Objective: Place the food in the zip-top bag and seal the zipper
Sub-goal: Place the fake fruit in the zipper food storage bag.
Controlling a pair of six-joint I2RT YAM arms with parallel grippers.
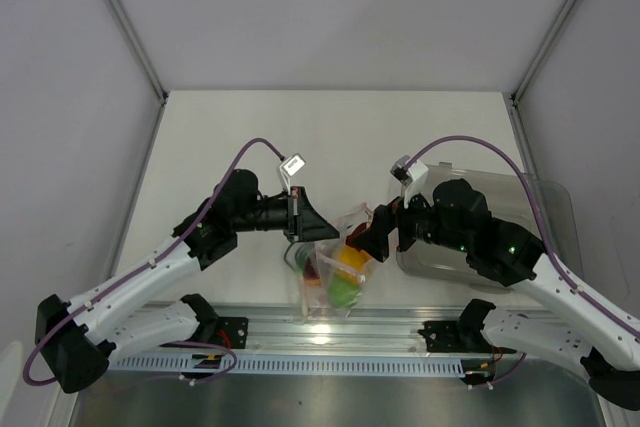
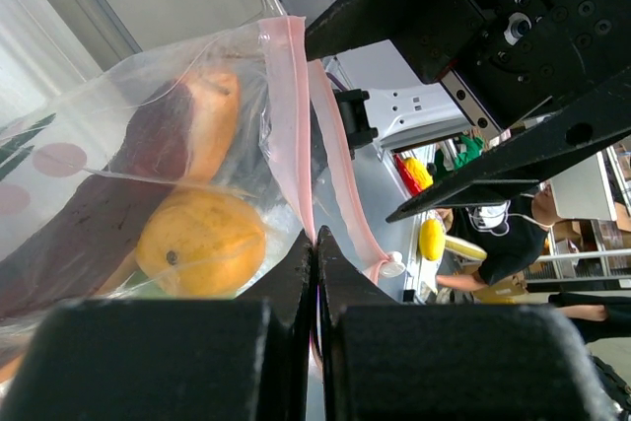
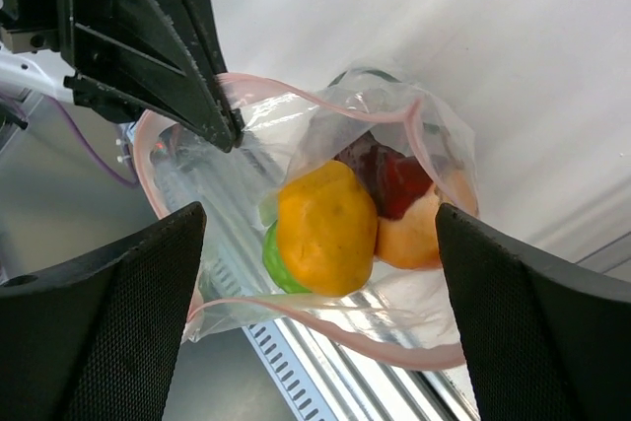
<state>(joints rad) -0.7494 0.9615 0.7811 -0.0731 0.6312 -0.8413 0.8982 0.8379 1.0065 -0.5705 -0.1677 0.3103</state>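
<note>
The zip-top bag [image 1: 335, 277] hangs with its mouth open between my two grippers at the table's near edge. Inside it are the yellow-orange fruit [image 3: 325, 226], the green fruit [image 3: 270, 261] and the reddish-brown slice [image 3: 392, 180]; the dark-green bit shows through the plastic. My left gripper [image 1: 305, 224] is shut on the pink zipper strip [image 2: 296, 125] at the bag's rim [image 2: 315, 240]. My right gripper [image 1: 373, 234] is open, its fingers [image 3: 108, 313] spread wide on either side of the bag's mouth, the zipper [image 3: 394, 337] looping between them.
A rigid clear tray [image 1: 545, 209] lies at the right under my right arm. A metal rail [image 1: 330, 332] runs along the near edge below the bag. The white table [image 1: 340, 137] stretches behind the grippers.
</note>
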